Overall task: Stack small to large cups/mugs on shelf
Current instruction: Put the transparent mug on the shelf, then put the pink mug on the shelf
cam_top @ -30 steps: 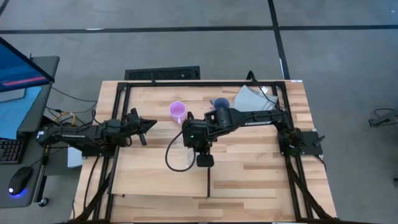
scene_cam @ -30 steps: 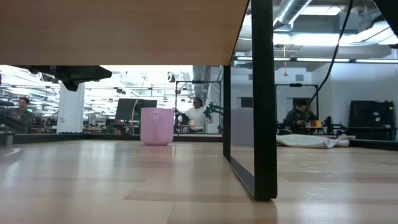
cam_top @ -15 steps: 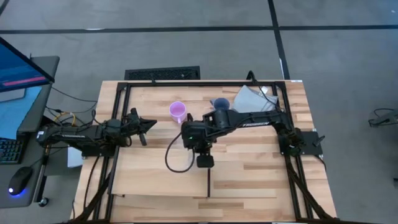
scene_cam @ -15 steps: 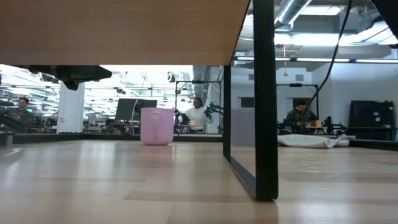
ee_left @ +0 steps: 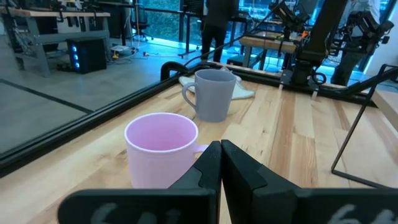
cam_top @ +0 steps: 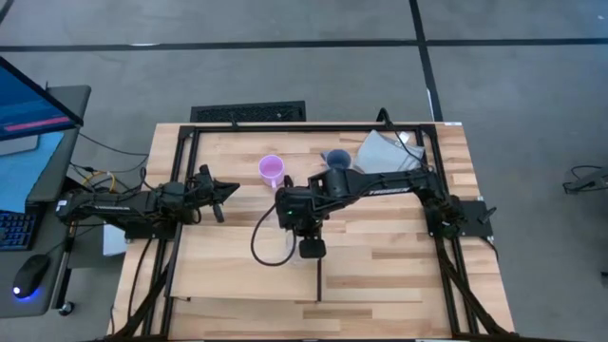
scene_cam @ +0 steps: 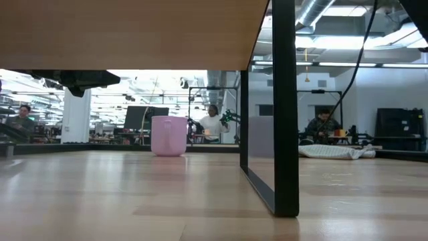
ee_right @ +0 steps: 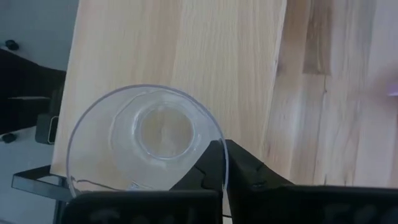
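Left end effector [cam_top: 228, 189] hung at worktop's [cam_top: 399, 256] left edge, fingers pressed together. Pink mug [cam_top: 271, 170] stood w/ blue-grey mug [cam_top: 336, 159] to its right. Right end effector [cam_top: 293, 226] pinched clear cup [ee_right: 147, 138] over shelf [cam_top: 247, 271].

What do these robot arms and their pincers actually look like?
Both are slim, dark, jointed arms. The right arm carries pale lettering along one link and a black cable looping off its wrist. The left gripper and right gripper each end in two black, wedge-shaped fingers.

Two dark jointed arms with black cables and pointed black fingers [ee_left: 219, 163].
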`<state>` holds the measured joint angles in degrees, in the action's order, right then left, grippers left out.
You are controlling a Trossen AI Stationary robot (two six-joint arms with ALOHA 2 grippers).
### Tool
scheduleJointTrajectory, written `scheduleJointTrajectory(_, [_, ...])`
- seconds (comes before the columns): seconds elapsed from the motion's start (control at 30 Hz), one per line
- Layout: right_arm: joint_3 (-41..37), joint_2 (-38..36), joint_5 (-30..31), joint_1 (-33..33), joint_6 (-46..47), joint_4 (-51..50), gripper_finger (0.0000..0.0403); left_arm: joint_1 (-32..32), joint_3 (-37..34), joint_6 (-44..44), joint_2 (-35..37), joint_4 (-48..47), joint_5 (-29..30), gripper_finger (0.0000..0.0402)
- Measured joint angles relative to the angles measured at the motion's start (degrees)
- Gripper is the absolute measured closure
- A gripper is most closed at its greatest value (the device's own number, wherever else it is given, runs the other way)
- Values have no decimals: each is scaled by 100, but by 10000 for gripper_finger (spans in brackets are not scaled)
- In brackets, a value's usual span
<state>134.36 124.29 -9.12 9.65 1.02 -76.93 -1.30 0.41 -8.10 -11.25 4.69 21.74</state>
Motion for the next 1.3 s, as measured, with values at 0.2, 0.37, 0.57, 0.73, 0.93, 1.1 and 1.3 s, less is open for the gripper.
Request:
scheduleJointTrajectory(0.2, [-9, 9, 37, -2, -4, -9, 363, 0, 2, 39, 0, 0, 0, 401])
scheduleJointTrajectory(0.37, [-11, 15, 37, 0, -7, -13, 354, -1, 0, 40, 0, 0, 1, 401])
scheduleJointTrajectory(0.57, [18, 26, 37, 2, -9, -24, 343, 0, 1, 42, 0, 0, 1, 401])
scheduleJointTrajectory(0.73, [46, 31, 35, 9, -17, 67, 325, 0, 0, 39, 0, 0, 2, 401])
scheduleJointTrajectory(0.93, [57, -39, 33, 47, -5, 67, 294, 0, 0, 40, -2, 0, 2, 401])
scheduleJointTrajectory(1.1, [57, -39, 28, 87, -2, 64, 276, -2, 1, 39, 0, 0, 3, 401])
scheduleJointTrajectory(1.3, [57, -39, 19, 83, -7, 72, 256, 0, 2, 39, 0, 0, 2, 401])
